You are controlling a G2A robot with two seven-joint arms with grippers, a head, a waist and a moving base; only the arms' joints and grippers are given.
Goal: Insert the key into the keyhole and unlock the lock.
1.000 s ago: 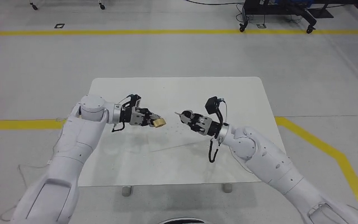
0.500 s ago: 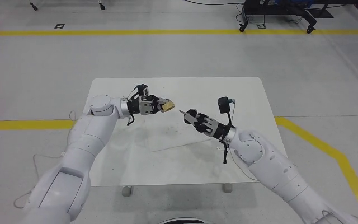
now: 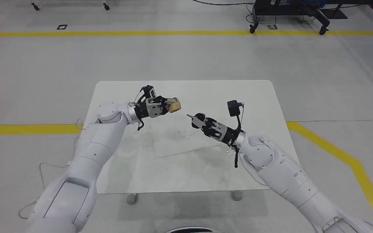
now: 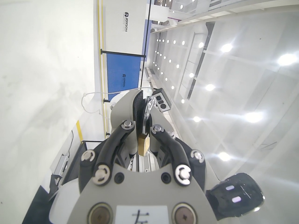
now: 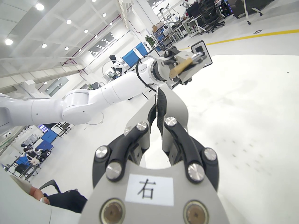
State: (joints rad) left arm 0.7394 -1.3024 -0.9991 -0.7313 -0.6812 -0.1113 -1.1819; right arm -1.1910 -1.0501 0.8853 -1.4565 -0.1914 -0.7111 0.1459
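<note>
My left gripper [image 3: 165,107] is shut on a brass padlock [image 3: 174,106] and holds it in the air over the far left part of the white table [image 3: 250,93]. In the left wrist view the padlock [image 4: 143,144] sits between the fingers, its steel shackle [image 4: 148,110] clamped by the pads. My right gripper [image 3: 197,120] is shut on the key [image 3: 189,117], whose thin tip points toward the padlock across a short gap. From the right wrist, the padlock [image 5: 181,67] faces my shut right gripper [image 5: 158,97], and the key is hard to make out.
The table top carries small dark scuffs [image 3: 186,135] near its middle. Grey floor with a yellow line [image 3: 175,33] lies beyond the far edge.
The left arm has carried the padlock up and toward the far side of the table. The right gripper has shifted slightly right with the key. Since half a second ago, little has moved.
</note>
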